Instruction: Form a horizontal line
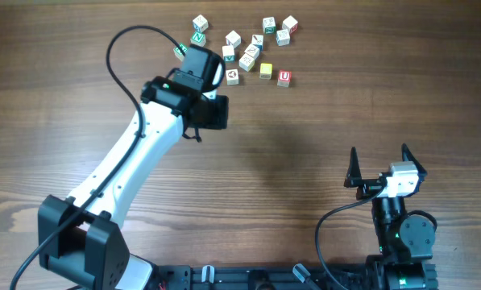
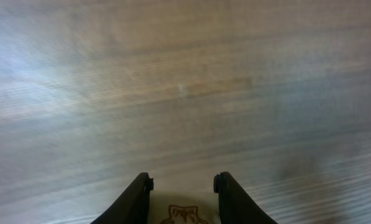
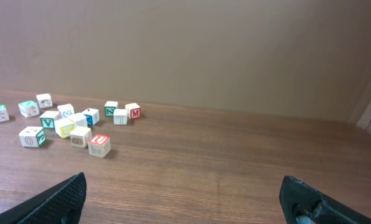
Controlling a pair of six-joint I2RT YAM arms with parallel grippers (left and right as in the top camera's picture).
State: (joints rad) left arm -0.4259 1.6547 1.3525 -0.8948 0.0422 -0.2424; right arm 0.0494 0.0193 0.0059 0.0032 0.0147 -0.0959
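My left gripper (image 1: 210, 74) hangs at the left edge of the cube cluster. In the left wrist view its jaws (image 2: 183, 182) are shut on a white cube with a brownish picture (image 2: 185, 204); that cube is hidden in the overhead view. On the table lie a white cube with a brown mark (image 1: 233, 76), a cube with green markings (image 1: 246, 63) and the red "U" cube (image 1: 284, 78), also in the right wrist view (image 3: 99, 145). These cubes form no straight row. My right gripper (image 1: 379, 165) is open and empty at the near right, its jaws (image 3: 182, 186) wide apart.
A yellow cube (image 1: 266, 70) sits between the brown-marked cube and the red "U" cube. Several more letter cubes lie scattered at the far edge, among them a green "N" cube (image 1: 198, 38). Bare wood spans the middle of the table (image 1: 304, 161).
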